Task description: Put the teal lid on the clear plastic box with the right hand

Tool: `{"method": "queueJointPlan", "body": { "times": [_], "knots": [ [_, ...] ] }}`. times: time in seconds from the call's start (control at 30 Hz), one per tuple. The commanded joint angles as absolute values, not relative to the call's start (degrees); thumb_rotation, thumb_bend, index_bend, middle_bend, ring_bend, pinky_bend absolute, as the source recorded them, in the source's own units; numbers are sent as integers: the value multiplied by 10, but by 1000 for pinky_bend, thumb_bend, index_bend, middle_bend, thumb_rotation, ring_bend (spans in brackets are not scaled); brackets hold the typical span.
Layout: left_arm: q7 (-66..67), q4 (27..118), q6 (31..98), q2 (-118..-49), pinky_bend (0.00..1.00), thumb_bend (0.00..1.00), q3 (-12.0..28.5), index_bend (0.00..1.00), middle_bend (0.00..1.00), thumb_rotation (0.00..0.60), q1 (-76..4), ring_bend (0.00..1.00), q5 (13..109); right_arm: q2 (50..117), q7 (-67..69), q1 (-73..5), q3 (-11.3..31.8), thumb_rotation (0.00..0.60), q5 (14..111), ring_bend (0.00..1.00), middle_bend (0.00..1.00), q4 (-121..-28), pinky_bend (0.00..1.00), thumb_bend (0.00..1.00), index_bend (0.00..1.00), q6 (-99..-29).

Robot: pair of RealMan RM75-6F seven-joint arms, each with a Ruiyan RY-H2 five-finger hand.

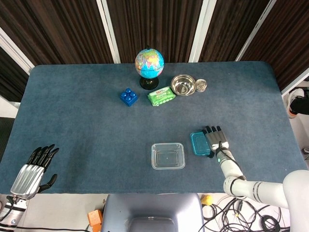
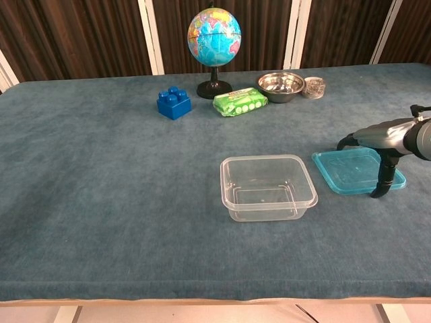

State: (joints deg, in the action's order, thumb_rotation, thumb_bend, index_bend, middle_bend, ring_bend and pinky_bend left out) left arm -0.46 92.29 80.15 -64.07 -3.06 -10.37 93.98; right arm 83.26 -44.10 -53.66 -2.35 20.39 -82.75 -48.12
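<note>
One flat teal plastic lid (image 2: 357,169) is lying on the blue counter (image 2: 108,175) at three o'clock of the clear plastic box (image 2: 268,186); the right hand (image 2: 384,145) is hovering spread over it, grasping nothing, thumb down at its near edge.

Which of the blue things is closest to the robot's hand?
The teal lid. It lies flat right under the right hand, beside the clear box. The blue block and the globe stand far off at the back of the table.
</note>
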Motion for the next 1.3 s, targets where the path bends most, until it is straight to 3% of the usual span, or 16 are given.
{"method": "queueJointPlan", "body": {
  "times": [0.03,0.13,0.37,0.47,0.6,0.9,1.13,1.3],
  "knots": [
    [-5,923,802,-641,0,380,-31,0,0,600,-104,0,941,839,-424,-526,-20,600,232,0,38,-821,0,64,531,-496],
    [-5,923,801,-641,0,380,-31,0,0,600,-104,0,940,841,-419,-520,-22,600,245,0,123,-819,0,64,644,-502],
    [-8,923,802,-640,0,380,-31,0,0,600,-104,0,941,837,-392,-502,-15,600,302,13,238,-825,0,64,703,-524],
    [-8,922,801,-640,0,381,-31,0,0,600,-105,0,942,838,-385,-494,-14,600,320,88,327,-822,1,64,716,-529],
    [-10,923,802,-639,0,380,-32,0,0,600,-105,0,942,838,-364,-482,-10,600,353,193,418,-821,100,64,737,-533],
    [-13,922,804,-639,0,381,-33,0,0,600,-104,0,946,756,-258,-440,25,600,462,214,454,-913,112,67,780,-567],
    [-13,924,804,-639,0,381,-35,0,0,600,-105,0,950,683,-184,-417,54,600,472,214,459,-1026,112,67,785,-555],
    [-13,925,802,-639,0,381,-36,0,0,600,-107,0,954,684,-154,-411,66,600,465,214,459,-1082,109,66,780,-550]
  ]
}}
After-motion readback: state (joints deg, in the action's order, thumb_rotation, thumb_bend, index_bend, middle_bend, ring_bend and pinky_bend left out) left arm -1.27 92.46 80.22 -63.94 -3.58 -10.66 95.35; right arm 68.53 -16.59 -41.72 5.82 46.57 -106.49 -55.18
